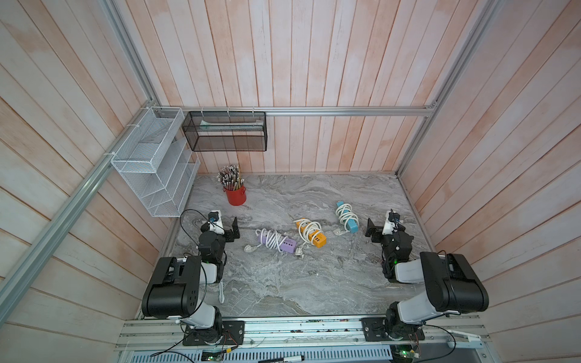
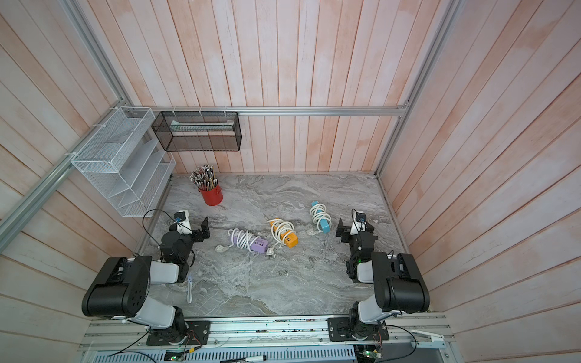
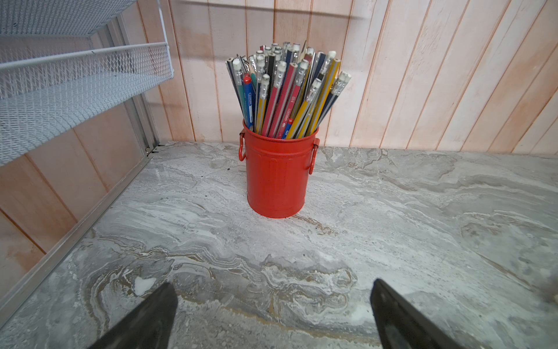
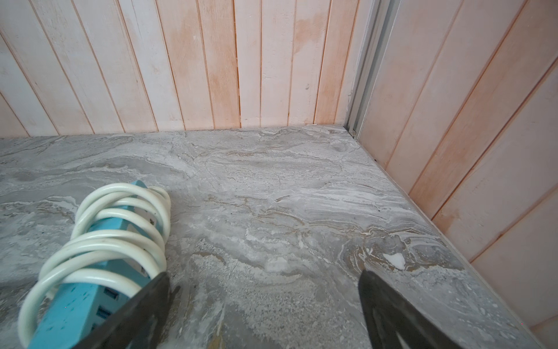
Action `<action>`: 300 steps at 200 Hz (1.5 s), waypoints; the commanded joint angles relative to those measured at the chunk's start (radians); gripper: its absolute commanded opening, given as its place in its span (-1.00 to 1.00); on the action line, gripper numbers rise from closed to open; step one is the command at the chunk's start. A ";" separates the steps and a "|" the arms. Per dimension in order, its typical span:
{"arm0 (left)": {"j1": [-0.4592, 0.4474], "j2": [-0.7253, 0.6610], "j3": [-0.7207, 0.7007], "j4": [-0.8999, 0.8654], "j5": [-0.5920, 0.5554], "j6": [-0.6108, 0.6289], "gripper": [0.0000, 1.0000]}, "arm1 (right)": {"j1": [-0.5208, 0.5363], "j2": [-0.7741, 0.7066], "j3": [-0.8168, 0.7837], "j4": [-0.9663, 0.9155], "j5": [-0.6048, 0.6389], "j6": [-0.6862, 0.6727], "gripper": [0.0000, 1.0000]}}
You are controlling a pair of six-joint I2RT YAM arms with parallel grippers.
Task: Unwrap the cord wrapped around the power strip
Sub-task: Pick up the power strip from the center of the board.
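Observation:
Three power strips lie on the marble table, each wound in a white cord: a purple one (image 1: pixel 287 245) (image 2: pixel 260 243), an orange one (image 1: pixel 316 238) (image 2: pixel 288 239) and a blue one (image 1: pixel 351 223) (image 2: pixel 324 224). My left gripper (image 1: pixel 235 229) (image 2: pixel 205 231) hovers open to the left of the purple strip, empty (image 3: pixel 273 302). To the right of the blue strip, my right gripper (image 1: pixel 371 230) (image 2: pixel 341 231) is open and empty (image 4: pixel 262 290). In the right wrist view the blue strip (image 4: pixel 75 308) and its cord loops (image 4: pixel 114 238) lie just outside one finger (image 4: pixel 145 305).
A red can of pencils (image 1: pixel 235 195) (image 3: pixel 276 169) stands at the back left, ahead of my left gripper. A white mesh rack (image 1: pixel 154 163) and a black mesh basket (image 1: pixel 224 132) hang on the walls. A small white strip (image 1: pixel 221 292) lies by the left arm.

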 commanded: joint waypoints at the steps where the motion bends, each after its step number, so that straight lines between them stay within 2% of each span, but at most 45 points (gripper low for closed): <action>1: 0.001 0.008 0.017 -0.005 -0.007 -0.002 1.00 | -0.004 -0.011 0.018 -0.013 -0.013 0.006 0.97; 152: -0.002 0.005 0.013 0.001 -0.012 0.000 1.00 | -0.018 -0.011 0.016 -0.014 -0.034 0.014 0.97; 174: -0.008 -0.010 0.006 0.002 -0.119 -0.037 1.00 | -0.017 -0.014 0.015 -0.009 -0.033 0.016 0.97; 185: -0.008 -0.041 0.007 -0.022 -0.186 -0.052 1.00 | -0.008 -0.037 0.020 0.005 0.031 0.032 0.97; 197: -0.014 -0.084 0.027 -0.096 -0.230 -0.052 1.00 | -0.003 -0.112 0.076 -0.150 0.082 0.037 0.97; 212: -0.031 -0.166 0.079 -0.277 -0.358 -0.101 1.00 | 0.000 -0.187 0.189 -0.434 0.164 0.094 0.97; 221: -0.033 -0.209 0.106 -0.358 -0.400 -0.123 1.00 | 0.006 -0.228 0.232 -0.501 0.245 0.155 0.97; 232: -0.033 -0.252 0.146 -0.455 -0.425 -0.174 1.00 | 0.006 -0.269 0.257 -0.555 0.264 0.217 0.97; 254: -0.036 -0.307 0.250 -0.647 -0.321 -0.252 1.00 | 0.010 -0.332 0.306 -0.654 0.125 0.248 0.97; 274: -0.057 -0.313 0.336 -0.764 -0.208 -0.292 1.00 | 0.041 -0.321 0.401 -0.820 0.046 0.262 0.97; 300: -0.105 -0.304 0.430 -0.877 -0.143 -0.284 1.00 | 0.176 -0.243 0.577 -1.099 0.105 0.167 0.97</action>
